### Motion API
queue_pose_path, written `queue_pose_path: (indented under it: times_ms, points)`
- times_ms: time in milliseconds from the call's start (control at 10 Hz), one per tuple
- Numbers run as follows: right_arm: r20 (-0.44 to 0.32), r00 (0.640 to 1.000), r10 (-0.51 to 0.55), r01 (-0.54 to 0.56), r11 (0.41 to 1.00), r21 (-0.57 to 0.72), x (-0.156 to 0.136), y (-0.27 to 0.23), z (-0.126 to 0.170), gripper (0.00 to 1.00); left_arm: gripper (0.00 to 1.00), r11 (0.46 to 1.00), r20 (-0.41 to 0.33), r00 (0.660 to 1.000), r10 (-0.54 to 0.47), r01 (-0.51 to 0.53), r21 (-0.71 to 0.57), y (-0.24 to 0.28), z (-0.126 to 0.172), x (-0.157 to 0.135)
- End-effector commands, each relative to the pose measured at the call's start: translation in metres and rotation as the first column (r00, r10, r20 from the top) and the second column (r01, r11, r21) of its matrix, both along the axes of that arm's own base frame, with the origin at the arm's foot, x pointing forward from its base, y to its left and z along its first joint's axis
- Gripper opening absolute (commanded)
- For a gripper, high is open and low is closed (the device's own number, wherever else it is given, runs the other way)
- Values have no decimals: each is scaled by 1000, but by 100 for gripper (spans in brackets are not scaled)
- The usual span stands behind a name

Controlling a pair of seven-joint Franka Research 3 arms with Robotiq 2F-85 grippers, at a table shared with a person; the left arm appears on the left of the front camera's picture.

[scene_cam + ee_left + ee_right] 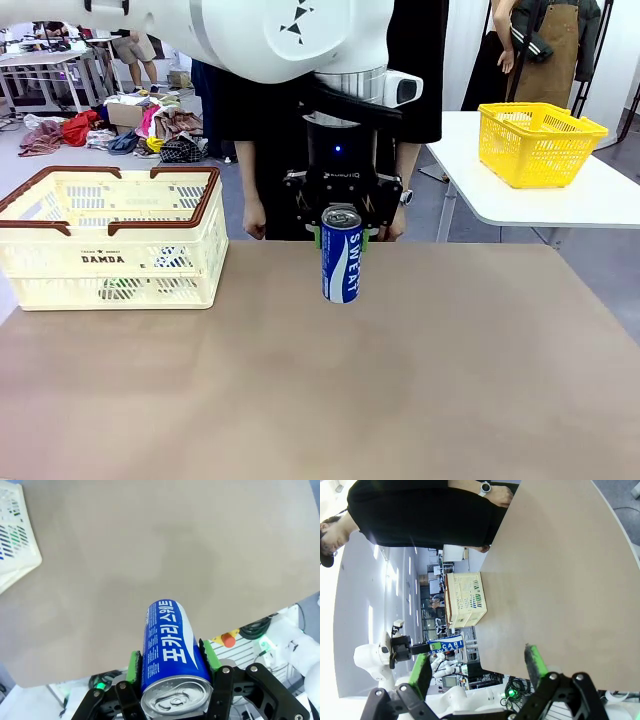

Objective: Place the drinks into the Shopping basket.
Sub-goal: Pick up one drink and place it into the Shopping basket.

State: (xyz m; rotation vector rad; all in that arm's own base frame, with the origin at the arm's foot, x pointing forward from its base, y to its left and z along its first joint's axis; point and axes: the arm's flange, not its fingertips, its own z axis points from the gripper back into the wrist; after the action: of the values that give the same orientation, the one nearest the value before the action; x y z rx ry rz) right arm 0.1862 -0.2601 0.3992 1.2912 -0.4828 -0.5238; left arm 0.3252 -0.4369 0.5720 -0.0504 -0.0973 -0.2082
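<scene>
From the front, I saw my left gripper (342, 232) clamped on the blue can (341, 255), hanging above the table (400, 380), right of the Shopping basket (110, 240). Left wrist: green pads (134, 666) squeezed it. Right wrist: right gripper (479, 665) gaped, empty.

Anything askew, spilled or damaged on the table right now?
Nothing stands out. The left gripper holds the blue slim metal can upright above the bare brown table, undented. The cream slotted basket sits level at the table's left.

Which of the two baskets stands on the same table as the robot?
The cream-white DAMDA basket with the dark brown rim, at the table's left; the smaller yellow basket sits on a separate white table behind.
</scene>
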Motion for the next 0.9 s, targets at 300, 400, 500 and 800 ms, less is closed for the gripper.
queue_pose_path:
  times_ms: [300,400,500,800]
  points:
    - [11,1000,1,-1,1000,-2,0,0,2,100,0,997,100,995,30,-23,-67,27,32,21]
    - [11,1000,1,-1,1000,-2,0,0,2,100,0,992,124,987,101,-90,-89,78,64,54]
    - [11,1000,1,-1,1000,-2,0,0,2,100,0,958,121,956,267,-249,-146,144,91,90]
    - [11,1000,1,-1,1000,-2,0,0,2,100,0,865,122,869,479,-445,-229,317,110,148]
